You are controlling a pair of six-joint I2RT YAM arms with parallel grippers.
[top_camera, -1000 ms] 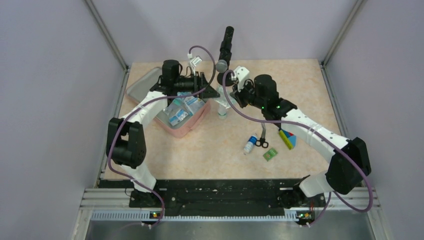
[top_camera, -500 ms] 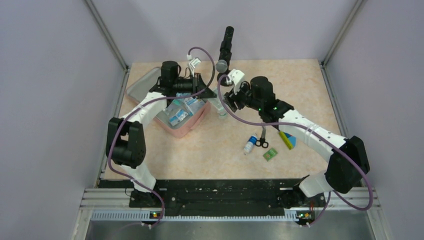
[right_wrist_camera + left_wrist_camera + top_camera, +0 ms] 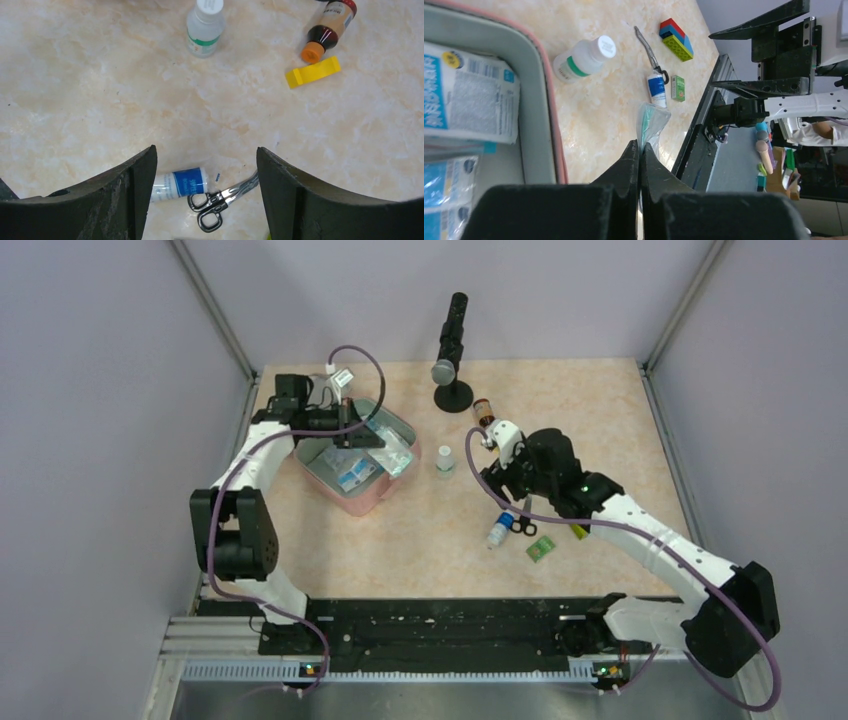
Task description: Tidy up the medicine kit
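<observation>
The pink medicine kit [image 3: 352, 492] lies open at the left, with blue-and-white packets [image 3: 469, 95] on its grey lining; its rim [image 3: 544, 100] shows in the left wrist view. My left gripper [image 3: 352, 430] hovers over the kit, and its jaws [image 3: 640, 145] are shut on a clear plastic packet [image 3: 651, 120] with something teal inside. My right gripper [image 3: 206, 190] stands open and empty above a blue-labelled bottle [image 3: 180, 184] and small scissors [image 3: 220, 200].
A white bottle with a green band [image 3: 444, 460] stands right of the kit. Behind it are a brown bottle [image 3: 484, 410], a yellow piece [image 3: 312, 72] and a black stand [image 3: 452, 350]. A green box [image 3: 541, 549] and a toy-brick block [image 3: 675, 37] lie near the scissors.
The left gripper shut on the clear packet and carried it left, over the kit. The right gripper opened and drew back right and nearer, over the scissors.
</observation>
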